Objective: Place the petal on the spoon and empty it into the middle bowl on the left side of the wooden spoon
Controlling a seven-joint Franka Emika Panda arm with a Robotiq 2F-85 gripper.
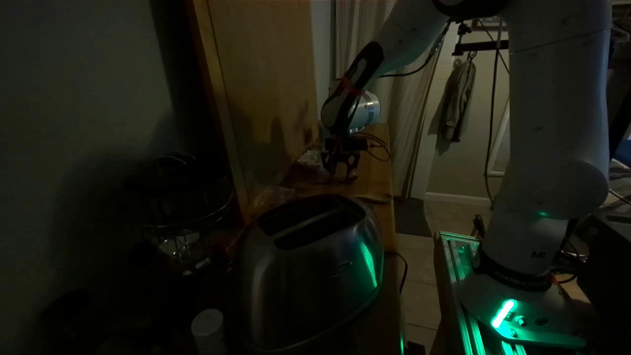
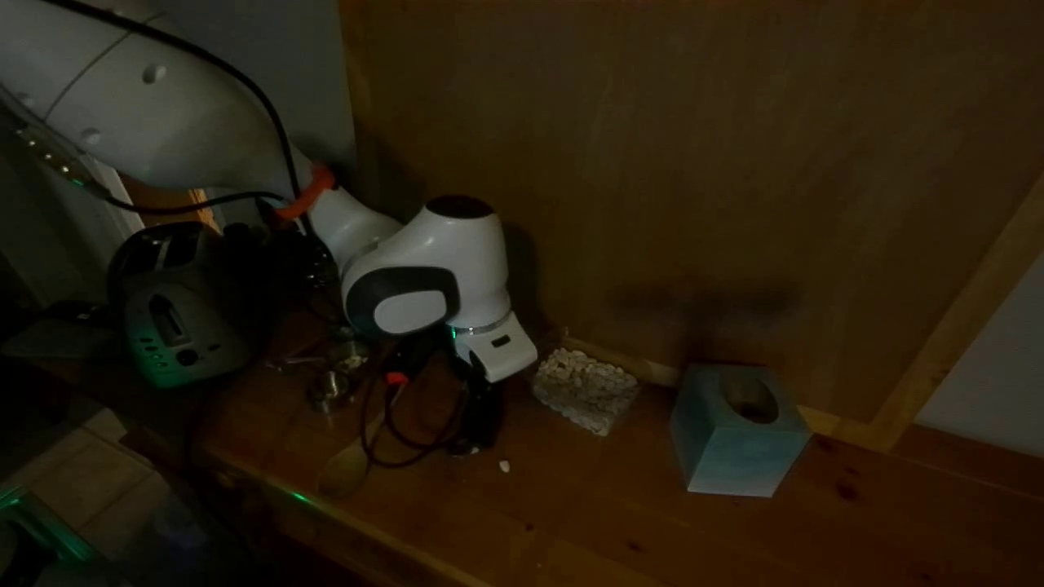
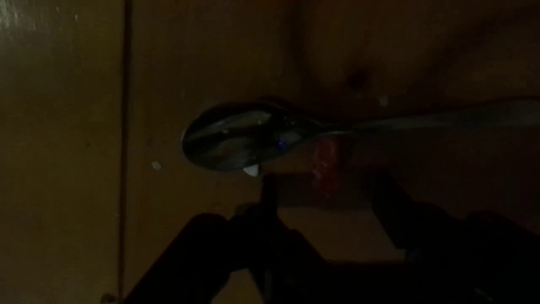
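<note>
Found the petal [image 3: 252,170], most likely the red piece, just by the neck of the metal spoon [image 3: 228,143], outside the hollow; could not tell touching from lying partly underneath. Saw the claw [image 3: 325,182] spread well apart and gripping nothing, with the red piece [image 3: 325,162] showing in the gap, beside the spoon's neck. Took the step in hand as loading the spoon. Called for centring the claw over the petal, pinching lightly clear of the rim, and letting go low over the hollow. Risked tipping or sliding the spoon with a sideways brush. Needed a level carry afterwards to the small metal bowls [image 2: 326,398], near the wooden spoon [image 2: 347,466] in an exterior view; could not make out the middle one. Noticed farther along the surface [image 2: 571,505] a tray [image 2: 567,413] of white pieces [image 2: 583,375] and a tissue box [image 2: 726,448].
</note>
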